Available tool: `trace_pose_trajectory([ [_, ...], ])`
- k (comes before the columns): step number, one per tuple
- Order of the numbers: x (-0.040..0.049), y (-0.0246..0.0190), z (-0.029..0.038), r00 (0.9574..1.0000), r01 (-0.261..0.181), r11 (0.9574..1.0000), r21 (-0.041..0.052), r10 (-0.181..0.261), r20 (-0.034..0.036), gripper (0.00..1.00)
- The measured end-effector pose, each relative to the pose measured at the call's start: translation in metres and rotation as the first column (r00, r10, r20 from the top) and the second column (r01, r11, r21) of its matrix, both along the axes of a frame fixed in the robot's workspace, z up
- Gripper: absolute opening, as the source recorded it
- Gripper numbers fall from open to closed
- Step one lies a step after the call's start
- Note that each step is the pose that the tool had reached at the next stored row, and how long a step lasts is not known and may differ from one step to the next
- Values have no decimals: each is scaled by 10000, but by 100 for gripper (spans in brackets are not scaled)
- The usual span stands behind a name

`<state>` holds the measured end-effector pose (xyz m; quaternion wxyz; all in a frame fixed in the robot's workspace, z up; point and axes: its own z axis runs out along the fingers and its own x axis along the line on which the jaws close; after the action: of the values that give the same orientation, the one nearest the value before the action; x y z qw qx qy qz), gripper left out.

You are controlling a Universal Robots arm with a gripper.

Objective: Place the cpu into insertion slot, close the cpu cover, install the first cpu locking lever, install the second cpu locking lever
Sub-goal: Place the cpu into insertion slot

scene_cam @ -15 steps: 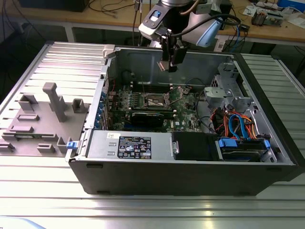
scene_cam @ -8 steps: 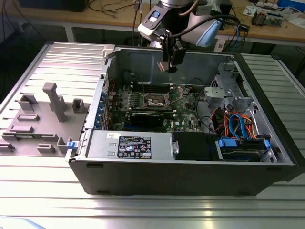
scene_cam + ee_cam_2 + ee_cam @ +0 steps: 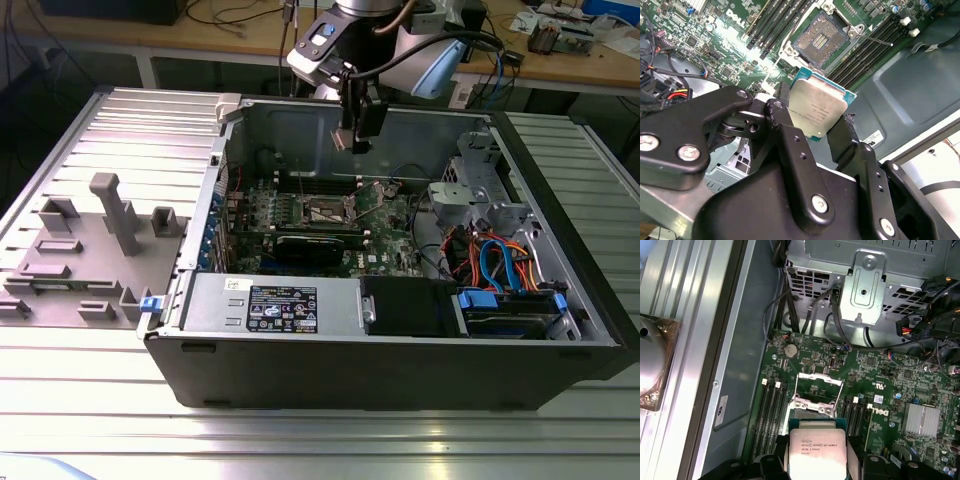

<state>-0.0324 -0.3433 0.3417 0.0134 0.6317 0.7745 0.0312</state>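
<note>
Ribbed aluminium desk (image 3: pixel 300 440) carries the big dark PC case (image 3: pixel 400 375), open side up. Inside: green motherboard (image 3: pixel 390 215), matte black graphics card (image 3: pixel 318 243) across it, silver power supply (image 3: pixel 280 305) w/ a black label along the near wall.

In the exterior view the end effector (image 3: pixel 352 130) hangs inside the case, above the board and clear of it, near the back wall.

Second wrist view gets in close. Two black bolted fingers (image 3: pixel 790 145) pinch the cpu (image 3: pixel 817 111) by opposite edges, so the end effector is clamped on it. The cpu is flat and square, w/ a pale silvery lid, small print on it and a teal-green rim.

The insertion slot (image 3: pixel 821 39) sits on the board beyond the cpu, apart from it, no contact. It's a dark square pin field, bare, w/ a silver metal rim and long black memory slots (image 3: pixel 862 55) alongside.

First wrist view looks from the other side: cpu (image 3: pixel 816 452) nearest, slot (image 3: pixel 815 390) just past it. Further on, a perforated silver drive cage (image 3: pixel 865 280) w/ black cables.

Exterior view gives the slot (image 3: pixel 328 210) as a small dark square, lower than the end effector.
</note>
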Motion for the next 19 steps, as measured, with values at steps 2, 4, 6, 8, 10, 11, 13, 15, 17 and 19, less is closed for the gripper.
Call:
trace_pose_trajectory([
  [2, 0, 0, 0, 10000, 0, 10000, 0, 0, 0, 54],
  [4, 0, 0, 0, 10000, 1, 10000, 0, -1, 0, 54],
  [6, 0, 0, 0, 10000, 2, 10000, 0, -2, 0, 54],
  [8, 0, 0, 0, 10000, 11, 10000, 0, -11, 0, 54],
  [10, 0, 0, 0, 10000, 34, 10000, 0, -34, 0, 54],
  [11, 0, 0, 0, 10000, 47, 10000, 0, -47, 0, 54],
  [13, 0, 0, -1, 9999, 108, 9999, 0, -108, -2, 54],
  [15, 0, 0, -2, 9999, 152, 9999, 1, -152, -5, 54],
  [17, 0, 0, -2, 9999, 159, 9999, 0, -159, -5, 54],
  [19, 0, 0, -4, 9999, 160, 9999, 0, -160, -5, 54],
])
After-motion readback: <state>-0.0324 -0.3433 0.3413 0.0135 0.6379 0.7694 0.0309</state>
